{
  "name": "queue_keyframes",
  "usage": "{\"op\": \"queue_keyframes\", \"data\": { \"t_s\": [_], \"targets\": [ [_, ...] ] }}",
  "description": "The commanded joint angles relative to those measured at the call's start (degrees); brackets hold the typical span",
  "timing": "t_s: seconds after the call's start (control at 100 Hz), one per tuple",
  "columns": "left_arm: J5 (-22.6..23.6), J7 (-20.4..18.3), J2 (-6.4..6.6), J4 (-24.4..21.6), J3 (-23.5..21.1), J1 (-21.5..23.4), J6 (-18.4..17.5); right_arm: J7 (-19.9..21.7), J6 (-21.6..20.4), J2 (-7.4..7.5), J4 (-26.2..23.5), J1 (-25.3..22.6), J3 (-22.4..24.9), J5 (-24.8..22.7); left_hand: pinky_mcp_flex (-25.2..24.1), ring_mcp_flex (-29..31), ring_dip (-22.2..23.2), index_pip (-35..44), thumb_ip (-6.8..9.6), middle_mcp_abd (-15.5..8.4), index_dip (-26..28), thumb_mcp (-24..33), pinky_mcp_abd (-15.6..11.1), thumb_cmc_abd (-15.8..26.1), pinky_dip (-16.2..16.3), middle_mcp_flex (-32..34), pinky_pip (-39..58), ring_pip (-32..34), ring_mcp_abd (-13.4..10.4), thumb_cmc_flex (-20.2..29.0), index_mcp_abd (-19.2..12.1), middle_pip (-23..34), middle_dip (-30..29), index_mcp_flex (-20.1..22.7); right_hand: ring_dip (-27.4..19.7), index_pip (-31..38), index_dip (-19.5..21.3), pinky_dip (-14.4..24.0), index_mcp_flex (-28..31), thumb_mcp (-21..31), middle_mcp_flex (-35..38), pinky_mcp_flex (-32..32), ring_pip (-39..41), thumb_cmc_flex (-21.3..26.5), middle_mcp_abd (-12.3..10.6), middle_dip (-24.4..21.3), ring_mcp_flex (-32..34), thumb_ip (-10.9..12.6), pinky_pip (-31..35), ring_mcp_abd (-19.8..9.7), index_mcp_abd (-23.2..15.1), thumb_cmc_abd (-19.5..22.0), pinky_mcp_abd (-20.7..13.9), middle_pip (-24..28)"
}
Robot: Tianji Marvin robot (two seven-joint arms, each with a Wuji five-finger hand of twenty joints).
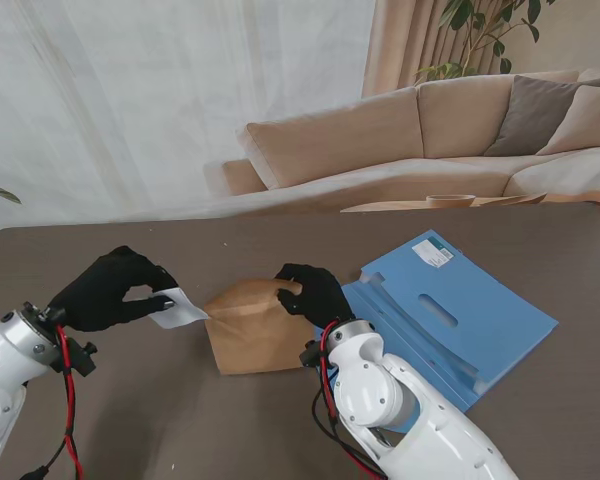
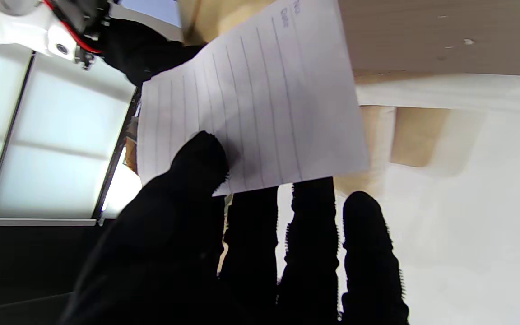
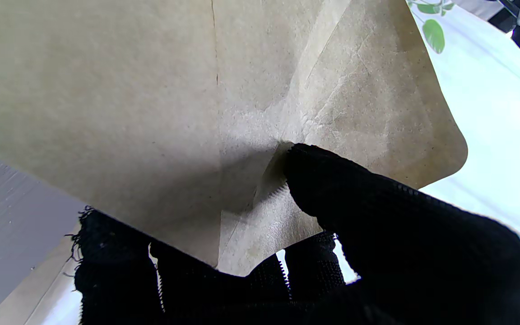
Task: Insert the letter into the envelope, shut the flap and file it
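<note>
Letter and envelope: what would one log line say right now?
left robot hand: holds letter | right robot hand: lifts envelope flap | letter: outside envelope

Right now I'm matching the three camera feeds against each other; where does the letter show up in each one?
Stand view: the letter is left of centre, pinched by the left robot hand, just short of the envelope.
Left wrist view: the lined letter fills the middle.
Right wrist view: not in it.
Shared landmark: the brown envelope, held by the right robot hand.

Both black-gloved hands are up off the table, left hand (image 1: pixel 108 290) and right hand (image 1: pixel 313 291) each with fingers pinched shut.
</note>
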Motion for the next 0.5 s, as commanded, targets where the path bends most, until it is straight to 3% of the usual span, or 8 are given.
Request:
{"op": "queue_keyframes", "data": {
  "t_s": [0.0, 0.25, 0.41, 0.49],
  "targets": [
    [0.77, 1.4, -1.07, -1.45, 1.95, 1.47, -0.42, 0.93, 0.4, -0.52, -0.15, 0.1, -0.19, 0.78, -0.52, -1.48, 0.65, 3.52, -0.23, -0.05, 1.03, 3.89, 0.77, -0.9, -0.74, 1.28, 1.03, -0.39, 0.11, 2.74, -1.47, -0.85, 1.3, 1.83, 0.74, 1.83, 0.81, 0.85, 2.85, 1.86, 2.21, 0.36, 1.14, 1.2, 0.33, -0.04, 1.54, -1.51, 2.69, 1.21, -0.8, -1.03, 0.67, 1.31],
    [4.81, 12.27, -3.22, -2.15, 9.04, 2.9, -0.16, 0.83, 0.23, -0.82, -0.56, 0.4, -0.8, 1.91, 0.44, -1.4, -0.17, 5.29, -1.69, -1.41, -0.75, 9.16, 0.92, -3.51, -1.61, 3.61, 1.74, -0.97, -0.82, -0.07, -3.3, -4.14, 1.79, 3.35, 0.76, 1.79, 0.81, 0.87, 2.84, 1.86, 2.22, 0.44, 1.24, 1.23, 0.4, -0.03, 1.64, -1.51, 2.75, 1.29, -0.82, -1.01, 0.72, 1.3],
    [5.8, 16.0, -3.91, -1.37, 12.38, 2.64, 1.44, 0.56, -0.15, -0.97, -0.72, 0.5, -1.07, 2.23, -1.35, -6.37, 0.19, 5.2, -1.96, -3.19, -1.79, 10.2, -0.74, -4.87, -1.95, 5.49, 1.59, -1.82, -2.28, -1.17, -4.96, -6.51, 1.24, 4.77, 0.74, 1.78, 0.8, 0.87, 2.85, 1.83, 2.25, 0.48, 1.22, 1.23, 0.44, 0.0, 1.62, -1.5, 2.77, 1.38, -0.72, -1.05, 0.75, 1.34],
    [9.64, 20.39, -4.42, 0.16, 14.14, 1.73, 0.87, 0.6, -0.32, -1.0, -0.81, 0.57, -1.2, 2.4, -1.8, -7.67, 1.29, 5.36, -2.27, -3.61, -2.11, 11.1, -1.55, -5.48, -1.73, 6.36, 2.07, -0.96, -3.22, -2.01, -5.55, -7.4, 1.42, 5.09, 0.74, 1.77, 0.81, 0.88, 2.86, 1.82, 2.24, 0.53, 1.23, 1.21, 0.39, 0.01, 1.61, -1.5, 2.79, 1.32, -0.82, -1.03, 0.76, 1.34]
  ]
}}
